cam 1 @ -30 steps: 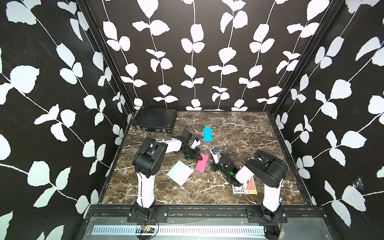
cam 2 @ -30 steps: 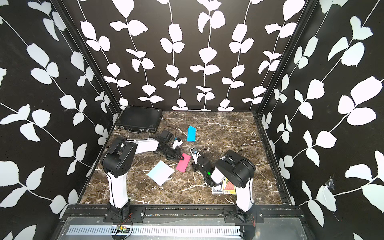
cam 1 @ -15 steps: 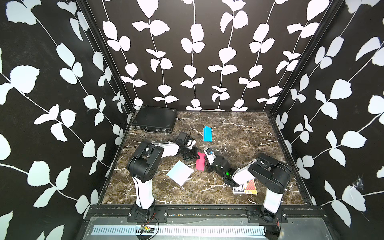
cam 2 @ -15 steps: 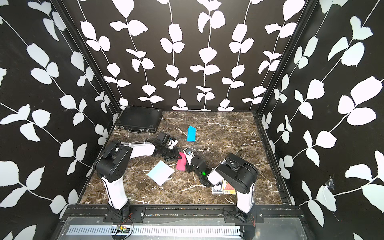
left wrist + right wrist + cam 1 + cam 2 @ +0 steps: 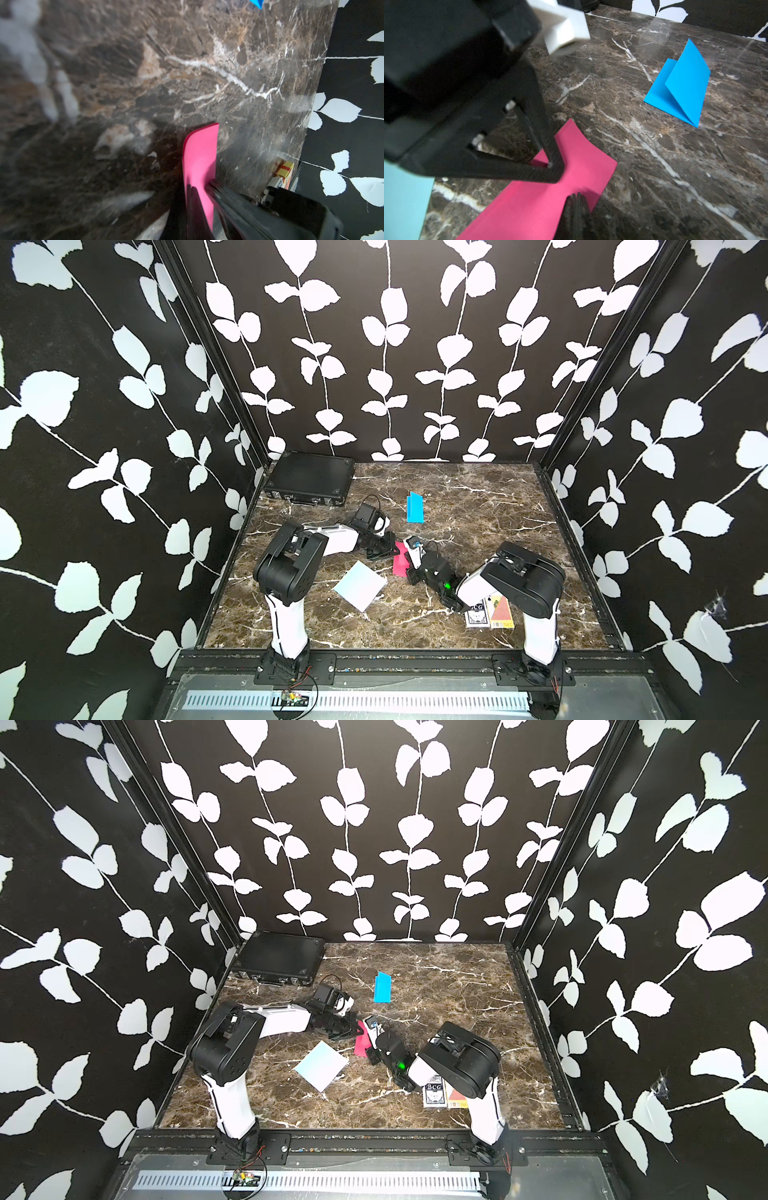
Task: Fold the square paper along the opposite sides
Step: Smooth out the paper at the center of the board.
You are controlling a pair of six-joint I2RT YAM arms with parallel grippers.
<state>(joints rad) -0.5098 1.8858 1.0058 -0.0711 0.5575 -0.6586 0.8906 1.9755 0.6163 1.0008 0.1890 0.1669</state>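
The pink square paper (image 5: 400,562) (image 5: 362,1041) sits mid-table, bent up off the marble between my two grippers. My left gripper (image 5: 392,549) (image 5: 204,194) is shut on one edge of it, and the sheet (image 5: 199,153) rises past the fingers and curls at its far end. My right gripper (image 5: 411,572) (image 5: 576,199) comes from the other side, shut at the near edge of the pink paper (image 5: 529,203). In the right wrist view the left gripper (image 5: 551,165) pinches the sheet close by.
A light blue square sheet (image 5: 360,585) (image 5: 321,1065) (image 5: 402,203) lies flat in front of the left arm. A folded blue paper (image 5: 414,508) (image 5: 681,87) stands further back. Black case (image 5: 309,483) in the back left corner; card boxes (image 5: 490,612) (image 5: 283,171) under the right arm.
The right gripper has slid left to the pink paper and the left gripper has turned a little. The pink paper, flat a second ago, is now turned and bent up.
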